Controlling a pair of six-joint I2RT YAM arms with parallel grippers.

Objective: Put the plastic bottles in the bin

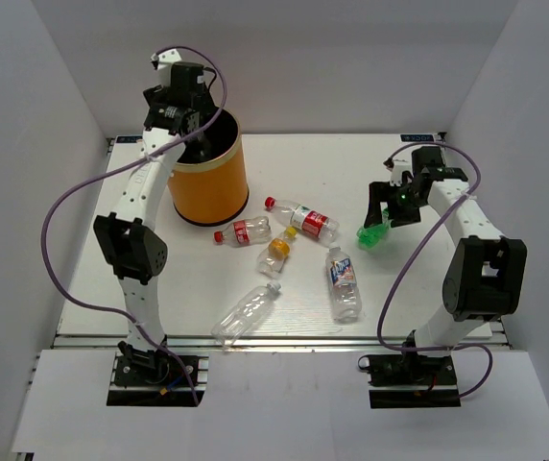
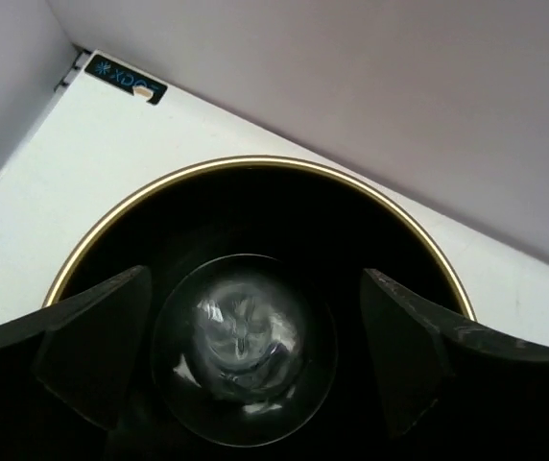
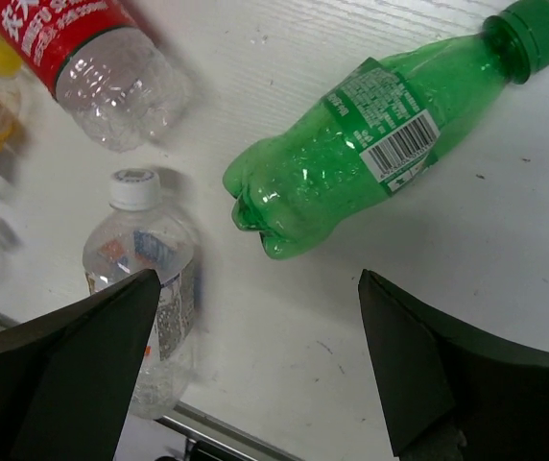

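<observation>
L end effector (image 2: 255,336) hangs over the bin (image 1: 212,192) at 10 o'clock on the desk (image 1: 313,163). Its fingers are spread wide w/ nothing in them. Down in the black lining btwn them I see a clear bottle (image 2: 244,346) end-on, touching neither finger. It's released, and I judge it binned.

R end effector (image 3: 260,346) is wide open too, and empty. It hovers over the green bottle (image 3: 370,158), which lies on its side at 3 o'clock on the desk, cap toward 1 o'clock in the wrist view. The bottle is ahead of the fingers, not btwn them.

Others lie mid-desk:
- big red bottle (image 1: 303,221)
- small red bottle (image 1: 244,232)
- yellow bottle (image 1: 279,250)
- white-label bottle (image 1: 344,283)
- bare bottle (image 1: 246,312), toward 6 o'clock

So six are left on the desk.

Step in hand, as I read it: the L drop is done and R is on approach for the green pick.

Next, R needs to:
- move fwd and down so the fingers straddle the body near the label
- prob. turn the wrist, since the bottle lies diagonal to the closing line
- close gently, bc a round, slick body may roll or squirt out
- lift high enough to clear the rim, then carry over the mid-desk bottles to 10 o'clock

L should pull clear of the bin mouth first, or the arms may clash there.
</observation>
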